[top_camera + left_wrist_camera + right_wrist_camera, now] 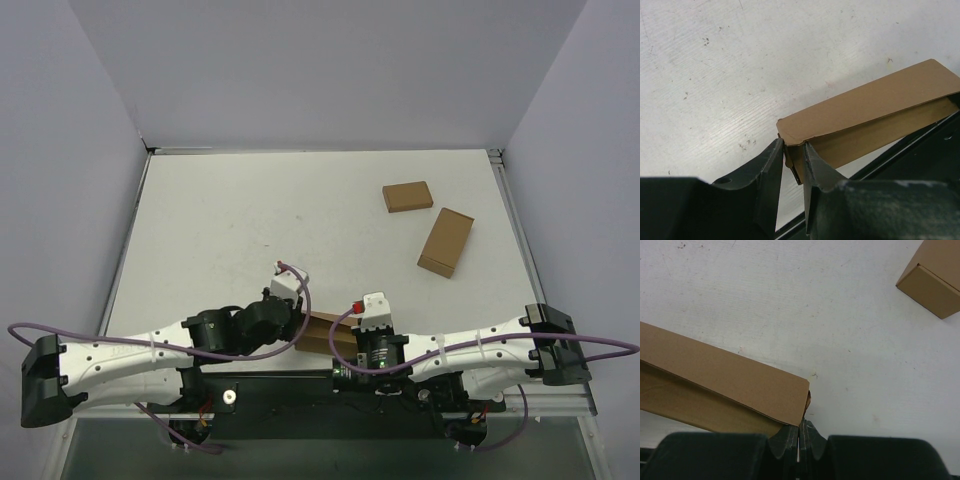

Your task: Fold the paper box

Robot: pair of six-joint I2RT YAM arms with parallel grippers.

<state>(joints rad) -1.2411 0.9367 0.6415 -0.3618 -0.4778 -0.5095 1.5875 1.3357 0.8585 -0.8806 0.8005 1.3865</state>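
Observation:
The paper box [322, 335] is a long, shallow brown cardboard box lying between my two wrists at the table's near edge. In the left wrist view the box [865, 115] runs up to the right, and my left gripper [794, 150] is closing on a flap at its near end. In the right wrist view the box [725, 375] comes in from the left. My right gripper [800, 424] is shut at its right end corner, with a thin end flap running down between the fingertips. In the top view both grippers, left [303, 322] and right [356, 335], sit at the box's ends, which partly hides it.
Two smaller ready-made brown boxes lie at the back right, one [407, 196] and the other [446, 242]; one shows in the right wrist view [932, 277]. The table's dark front rail [920, 150] runs along the near side of the box. Grey walls enclose the white table [250, 220].

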